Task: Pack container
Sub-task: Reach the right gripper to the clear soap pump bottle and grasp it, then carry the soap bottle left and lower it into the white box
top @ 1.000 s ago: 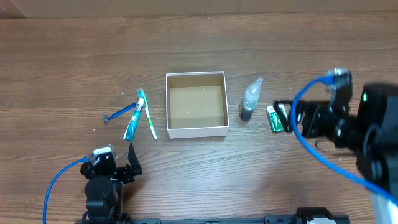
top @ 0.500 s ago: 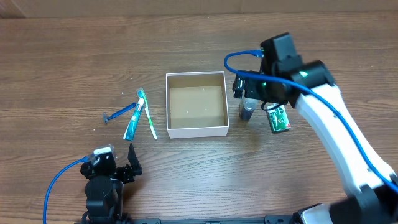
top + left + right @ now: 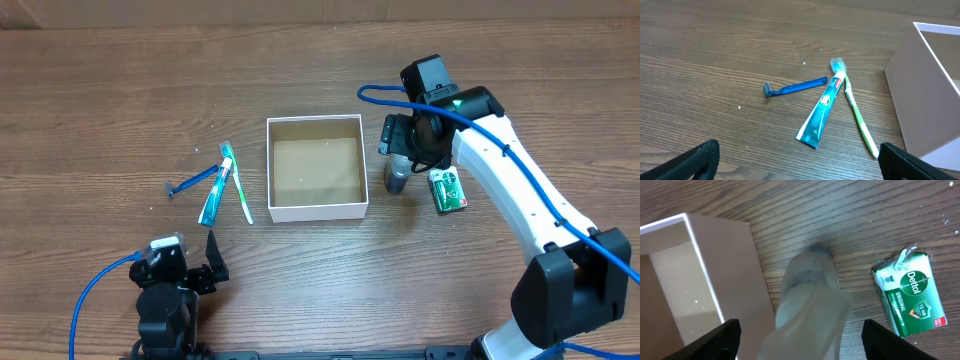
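The container (image 3: 316,209), a white-walled square box with a bare brown inside, sits mid-table; it shows in the right wrist view (image 3: 715,255) and at the right edge of the left wrist view (image 3: 925,105). A clear bottle (image 3: 397,180) stands just right of it. My right gripper (image 3: 404,140) is open, directly over the bottle, whose top fills the gap between the fingers (image 3: 812,310). A green soap bar (image 3: 449,190) lies right of the bottle (image 3: 910,297). My left gripper (image 3: 185,272) is open and empty near the front edge.
Left of the box lie a blue razor (image 3: 192,181), a teal toothpaste tube (image 3: 216,194) and a green toothbrush (image 3: 238,186); all three show in the left wrist view: razor (image 3: 795,87), tube (image 3: 822,107), toothbrush (image 3: 855,107).
My right arm swung in from the far right to above the bottle, then shifted slightly closer over it. The left arm and all objects stayed still.
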`<state>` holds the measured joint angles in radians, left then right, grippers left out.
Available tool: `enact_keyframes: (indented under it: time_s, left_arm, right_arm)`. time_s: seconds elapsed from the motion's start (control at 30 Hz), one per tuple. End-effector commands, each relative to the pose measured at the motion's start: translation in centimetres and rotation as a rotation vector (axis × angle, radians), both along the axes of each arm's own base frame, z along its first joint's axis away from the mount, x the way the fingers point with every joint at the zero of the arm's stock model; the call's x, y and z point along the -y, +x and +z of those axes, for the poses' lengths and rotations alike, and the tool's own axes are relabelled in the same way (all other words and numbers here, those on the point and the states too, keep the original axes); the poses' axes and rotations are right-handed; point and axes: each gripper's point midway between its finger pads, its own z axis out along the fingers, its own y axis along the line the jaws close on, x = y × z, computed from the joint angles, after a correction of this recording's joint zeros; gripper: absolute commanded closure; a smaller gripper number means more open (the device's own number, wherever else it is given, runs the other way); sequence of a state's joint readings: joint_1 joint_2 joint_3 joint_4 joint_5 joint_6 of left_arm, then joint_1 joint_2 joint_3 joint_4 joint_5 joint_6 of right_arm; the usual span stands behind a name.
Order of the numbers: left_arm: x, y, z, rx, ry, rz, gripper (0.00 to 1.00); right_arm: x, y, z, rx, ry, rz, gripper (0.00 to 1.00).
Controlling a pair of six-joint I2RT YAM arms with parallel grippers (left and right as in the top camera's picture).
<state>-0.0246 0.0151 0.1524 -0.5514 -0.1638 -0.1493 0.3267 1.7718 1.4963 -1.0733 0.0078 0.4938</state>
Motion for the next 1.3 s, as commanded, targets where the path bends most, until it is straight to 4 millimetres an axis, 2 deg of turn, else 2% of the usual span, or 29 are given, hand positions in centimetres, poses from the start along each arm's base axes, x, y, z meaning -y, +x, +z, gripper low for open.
enact_keyframes:
  time_s: [0.0, 0.33, 0.47, 0.53, 0.63, 0.7, 0.8, 0.9, 1.0, 1.1, 1.17, 1.27]
  left_arm:
    - [0.2, 0.0, 0.0, 0.007, 0.007, -0.013, 0.00]
    - [0.2, 0.1, 0.0, 0.007, 0.007, -0.013, 0.00]
    - [0.2, 0.0, 0.0, 0.007, 0.007, -0.013, 0.00]
    - [0.2, 0.0, 0.0, 0.007, 0.007, -0.013, 0.00]
    - [0.2, 0.0, 0.0, 0.007, 0.007, -0.013, 0.00]
    - [0.2, 0.0, 0.0, 0.007, 0.007, -0.013, 0.00]
    - [0.2, 0.0, 0.0, 0.007, 0.007, -0.013, 0.00]
    - [0.2, 0.0, 0.0, 0.007, 0.007, -0.013, 0.00]
    - [0.2, 0.0, 0.0, 0.007, 0.007, -0.013, 0.00]
    - [0.2, 0.0, 0.0, 0.007, 0.007, -0.013, 0.00]
    - [0.2, 0.0, 0.0, 0.007, 0.007, -0.013, 0.00]
    - [0.2, 0.1, 0.0, 0.007, 0.007, -0.013, 0.00]
  right_arm:
    - [0.6, 0.2, -1.0, -0.019, -0.023, -0.020, 0.26]
    - [1.4, 0.1, -1.1, -0.020, -0.071, -0.020, 0.40]
    - [1.4, -0.1, -1.1, -0.028, -0.072, -0.019, 0.56]
    - [1.5, -0.4, -1.2, -0.040, -0.074, -0.018, 0.56]
    - [1.6, -0.7, -1.3, -0.050, -0.078, -0.018, 0.64]
    - [1.7, -0.8, -0.9, -0.048, -0.082, -0.019, 0.65]
    - [2.4, -0.7, 1.4, 0.000, -0.104, -0.030, 0.65]
    - [1.9, -1.2, 6.8, 0.124, -0.074, 0.003, 0.65]
    - [0.3, -2.7, 12.7, 0.277, -0.023, 0.072, 0.65]
    - [-1.3, -4.2, 16.6, 0.402, 0.033, 0.124, 0.65]
    - [-2.5, -4.8, 18.0, 0.449, 0.064, 0.157, 0.65]
    - [-3.0, -4.7, 17.3, 0.440, 0.034, 0.169, 0.65]
